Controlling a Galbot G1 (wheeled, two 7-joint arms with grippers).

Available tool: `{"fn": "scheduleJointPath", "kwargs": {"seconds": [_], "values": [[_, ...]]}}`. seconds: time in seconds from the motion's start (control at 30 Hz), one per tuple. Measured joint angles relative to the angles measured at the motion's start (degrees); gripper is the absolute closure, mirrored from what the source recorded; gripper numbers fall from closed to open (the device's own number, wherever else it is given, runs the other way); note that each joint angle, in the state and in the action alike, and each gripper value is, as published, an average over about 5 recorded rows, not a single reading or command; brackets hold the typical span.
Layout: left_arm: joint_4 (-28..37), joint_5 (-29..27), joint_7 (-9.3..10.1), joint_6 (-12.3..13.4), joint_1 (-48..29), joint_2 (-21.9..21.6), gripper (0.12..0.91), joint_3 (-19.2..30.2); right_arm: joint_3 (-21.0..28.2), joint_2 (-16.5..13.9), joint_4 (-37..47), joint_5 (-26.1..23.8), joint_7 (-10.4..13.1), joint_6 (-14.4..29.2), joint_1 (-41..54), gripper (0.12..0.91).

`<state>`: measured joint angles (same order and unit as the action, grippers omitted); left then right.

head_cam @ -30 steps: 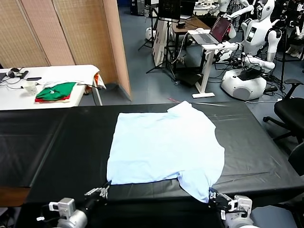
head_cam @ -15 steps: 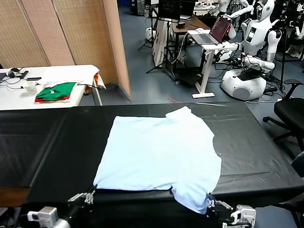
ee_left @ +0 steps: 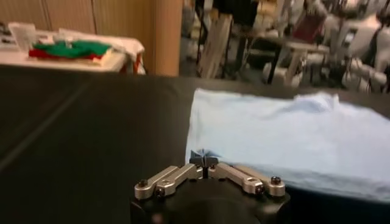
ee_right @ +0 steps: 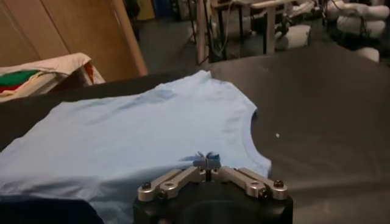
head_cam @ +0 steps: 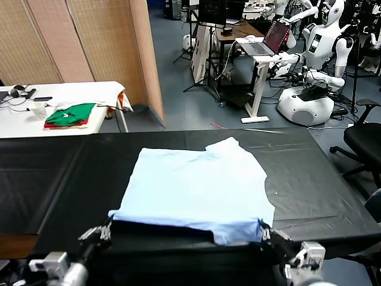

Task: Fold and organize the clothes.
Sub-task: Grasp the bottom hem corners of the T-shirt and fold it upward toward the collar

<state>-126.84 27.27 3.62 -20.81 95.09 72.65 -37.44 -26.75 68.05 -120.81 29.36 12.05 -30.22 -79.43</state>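
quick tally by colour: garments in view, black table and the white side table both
Light blue: 1, the shirt on the black table, near edge pinched by the left hand and right hand
Green: 1, folded garment on the white table
Red: 1, folded garment under the green one
Total: 3

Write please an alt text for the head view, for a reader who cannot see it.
Both grippers hold the near edge of a light-blue shirt lifted off a black table: left gripper at one corner, right gripper at the other.
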Motion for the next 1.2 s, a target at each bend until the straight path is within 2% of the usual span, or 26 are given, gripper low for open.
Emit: {"fn": "scheduleJointPath", "kwargs": {"seconds": [0.3, 0.63, 0.77, 0.87, 0.93, 1.0, 1.13, 1.2], "values": [[5.5, -2.8, -0.25, 0.4, -7.8, -1.6, 0.883, 3.3, 5.8, -1.1, 7.4, -1.9, -0.4, 0.2, 8.0, 0.885], [11.3, -4.1, -0.18, 0.5, -12.5, -4.3, 0.883, 5.7, 7.1, -0.4, 10.8, -3.5, -0.1, 0.8, 10.3, 0.885], [13.0, -4.3, -0.12, 0.5, -13.9, -4.6, 0.883, 6.2, 6.8, -0.3, 10.8, -2.4, 0.3, 0.0, 10.3, 0.877], [14.2, -4.4, -0.18, 0.5, -14.8, -4.8, 0.883, 6.6, 5.9, -0.6, 9.7, -0.4, -0.2, -2.0, 9.6, 0.777], [14.7, -4.5, -0.30, 0.4, -15.3, -4.7, 0.881, 6.9, 5.1, -1.1, 8.4, 0.6, -0.8, -3.5, 8.8, 0.650], [14.9, -4.6, -0.39, 0.3, -15.5, -4.5, 0.847, 7.1, 4.2, -1.5, 6.8, 1.0, -1.4, -4.9, 7.7, 0.537], [14.2, -4.5, -0.43, -0.1, -14.9, -4.2, 0.645, 7.2, 2.2, -2.3, 3.3, 1.0, -2.1, -6.0, 4.7, 0.278], [13.6, -4.5, -0.42, -0.3, -14.4, -4.2, 0.512, 7.0, 1.0, -2.7, 1.6, 1.0, -2.6, -5.7, 2.7, 0.192]]}}
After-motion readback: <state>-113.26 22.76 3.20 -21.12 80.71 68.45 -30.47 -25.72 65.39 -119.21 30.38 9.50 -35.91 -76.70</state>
